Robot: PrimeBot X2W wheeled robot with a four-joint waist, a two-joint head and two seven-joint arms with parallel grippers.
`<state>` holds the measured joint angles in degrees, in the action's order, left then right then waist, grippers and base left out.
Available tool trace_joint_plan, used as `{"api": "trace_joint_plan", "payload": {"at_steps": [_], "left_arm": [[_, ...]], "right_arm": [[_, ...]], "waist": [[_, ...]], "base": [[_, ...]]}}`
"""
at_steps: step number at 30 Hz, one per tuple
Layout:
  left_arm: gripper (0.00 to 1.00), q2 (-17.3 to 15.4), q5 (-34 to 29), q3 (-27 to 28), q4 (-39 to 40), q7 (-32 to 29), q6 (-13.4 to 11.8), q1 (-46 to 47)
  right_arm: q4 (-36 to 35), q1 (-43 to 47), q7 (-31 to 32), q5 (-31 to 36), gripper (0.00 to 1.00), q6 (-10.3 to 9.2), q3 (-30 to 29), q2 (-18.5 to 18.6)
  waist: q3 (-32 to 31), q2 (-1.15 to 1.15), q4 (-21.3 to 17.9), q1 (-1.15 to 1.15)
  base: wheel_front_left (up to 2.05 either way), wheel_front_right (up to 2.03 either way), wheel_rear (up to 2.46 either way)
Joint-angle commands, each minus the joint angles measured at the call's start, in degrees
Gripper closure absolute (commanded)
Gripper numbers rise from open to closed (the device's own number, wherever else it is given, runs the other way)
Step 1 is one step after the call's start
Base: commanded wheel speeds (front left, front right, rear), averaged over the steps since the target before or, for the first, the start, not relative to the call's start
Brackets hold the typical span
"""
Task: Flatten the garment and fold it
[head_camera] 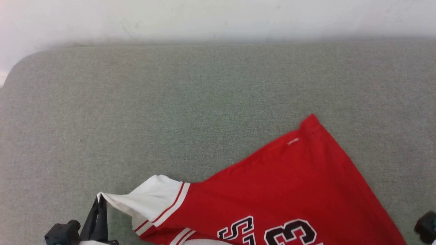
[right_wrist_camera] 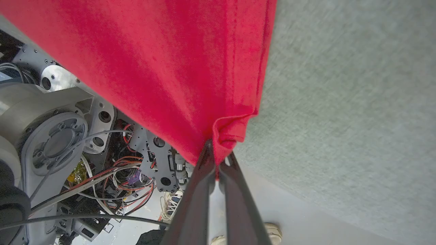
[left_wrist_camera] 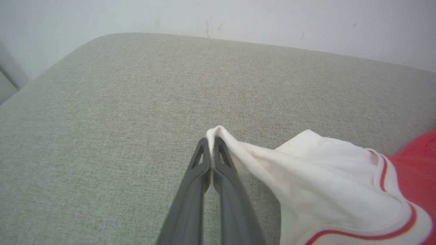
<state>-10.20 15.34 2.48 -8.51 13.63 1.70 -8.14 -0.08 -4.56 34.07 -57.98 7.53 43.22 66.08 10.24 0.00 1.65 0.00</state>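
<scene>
1. Grey-green fabric padding spreads across the head view, rounded at its far left corner, with a white wall behind it.
2. The garment lies on the near right part of the padding. Its red body forms a slanted wedge whose far corner points away from the robot, and its near edge runs off the bottom of that view.
3. The robot's grey body and loose cables show under the hanging red cloth in the right wrist view.
4. A white sleeve with red-striped trim stretches leftward from the red body.
5. Black, white-outlined lettering faces up at the bottom edge.
6. The left gripper is clamped on the sleeve's tip.
7. The right gripper pinches a red hem corner, beyond the padding's edge.
</scene>
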Motion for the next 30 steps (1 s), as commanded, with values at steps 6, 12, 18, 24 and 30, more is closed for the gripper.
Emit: {"api": "trace_joint_plan", "payload": {"at_steps": [6,12,18,24,30], "left_arm": [[1.0,-0.55,0.74,-0.3,-0.51,-0.01,-0.45,-0.07],[1.0,-0.62,0.81,-0.82,-0.53,-0.12,-0.59,-0.19],[1.0,-0.38,0.69,-1.97,-0.4,-0.18,-0.48,0.9],[1.0,0.28,0.49,-3.38,-0.19,0.11,-0.2,2.8],[1.0,1.03,0.38,-4.61,-0.69,0.55,0.3,5.69]], "right_arm": [[2.34,2.53,-2.87,1.91,0.0,-0.04,-4.69,-4.28],[-1.51,-2.54,-4.85,3.62,0.0,-0.04,-14.28,-5.48],[-7.09,-11.74,0.37,7.35,0.0,-0.04,-18.29,-7.14],[-6.2,-24.67,10.72,11.68,0.0,-0.04,-13.33,-12.45],[3.87,-36.37,17.96,15.82,0.0,-0.04,-5.1,-18.71]], "waist": [[-0.42,0.0,0.01,0.0],[-1.23,0.0,0.26,0.0],[-0.38,0.0,1.65,0.0],[2.25,0.0,3.75,0.0],[5.33,0.0,6.25,0.0]], "base": [[0.0,0.0,0.0],[0.0,0.0,0.0],[0.0,0.0,0.0],[0.0,0.0,0.0],[0.0,0.0,0.0]]}}
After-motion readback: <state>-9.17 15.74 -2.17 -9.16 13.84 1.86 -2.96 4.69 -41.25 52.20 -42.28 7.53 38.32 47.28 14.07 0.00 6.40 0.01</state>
